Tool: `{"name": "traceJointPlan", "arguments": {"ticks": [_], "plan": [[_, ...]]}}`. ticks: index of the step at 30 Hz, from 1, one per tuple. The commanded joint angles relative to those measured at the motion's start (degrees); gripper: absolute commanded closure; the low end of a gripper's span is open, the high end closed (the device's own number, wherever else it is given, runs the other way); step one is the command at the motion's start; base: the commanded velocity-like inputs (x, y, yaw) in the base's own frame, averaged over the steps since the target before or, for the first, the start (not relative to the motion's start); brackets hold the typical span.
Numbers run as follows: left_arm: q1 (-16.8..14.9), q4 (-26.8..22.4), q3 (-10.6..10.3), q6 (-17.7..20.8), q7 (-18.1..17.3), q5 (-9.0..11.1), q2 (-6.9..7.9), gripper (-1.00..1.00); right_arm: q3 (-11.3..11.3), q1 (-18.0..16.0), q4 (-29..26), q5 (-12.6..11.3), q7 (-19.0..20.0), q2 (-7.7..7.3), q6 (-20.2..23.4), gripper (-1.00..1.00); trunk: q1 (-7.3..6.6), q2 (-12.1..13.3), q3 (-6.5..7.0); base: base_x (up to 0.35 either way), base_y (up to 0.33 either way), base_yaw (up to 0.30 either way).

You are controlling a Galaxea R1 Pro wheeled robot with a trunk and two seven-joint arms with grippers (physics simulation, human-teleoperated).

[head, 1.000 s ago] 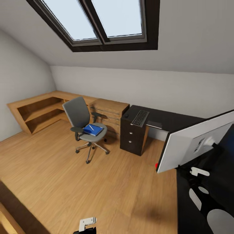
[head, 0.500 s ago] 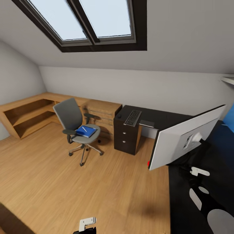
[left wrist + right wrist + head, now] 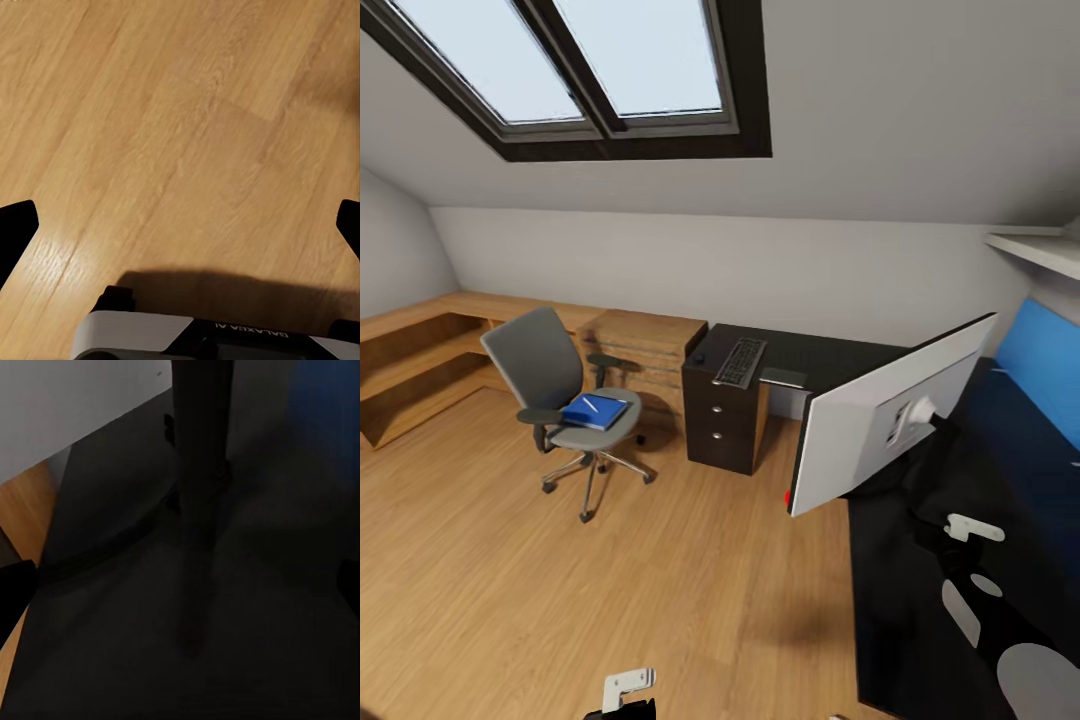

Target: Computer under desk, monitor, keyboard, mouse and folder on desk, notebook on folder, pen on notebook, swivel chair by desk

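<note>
Left gripper [image 3: 180, 225]: finger tips at both frame edges of its wrist view, spread wide, nothing between them, wood floor [image 3: 172, 120] beneath. Right gripper [image 3: 180, 585]: fingers likewise wide apart, empty, above a dark surface [image 3: 247, 645], the monitor's stand post [image 3: 201, 450] just ahead.

Head view: monitor [image 3: 885, 425], right of centre, back side showing, tilted. Desk [image 3: 820, 355] at centre, black, against far wall; keyboard [image 3: 739, 361] on its left end above the drawers. Swivel chair [image 3: 560, 400], left of centre, apart from desk; blue folder [image 3: 596, 410] on its seat, pen [image 3: 590, 404] lying on top.
</note>
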Motion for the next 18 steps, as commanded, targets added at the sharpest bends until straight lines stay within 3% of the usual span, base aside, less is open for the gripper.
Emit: {"name": "traceJointPlan", "arguments": {"ticks": [1,10,18], "plan": [[-0.04,-0.03,-0.49,-0.15,0.29,0.38,0.0,-1.0,0.12,-0.05,0.04,-0.52,-0.02,-0.01,-0.2,-1.0,0.03,-0.12,-0.12,0.0,0.0,-0.043],[-0.04,-0.03,-0.49,-0.17,0.31,0.39,0.0,-1.0,0.13,-0.06,0.06,-0.5,-0.26,0.0,-0.2,-1.0,0.03,-0.12,-0.11,0.0,0.0,-0.021],[-0.04,-0.03,-0.49,-2.85,0.31,0.39,0.0,-1.0,0.12,-0.05,0.09,-0.5,-0.28,0.0,-0.2,-1.0,0.03,-0.12,0.12,0.0,0.0,-0.213]]}}
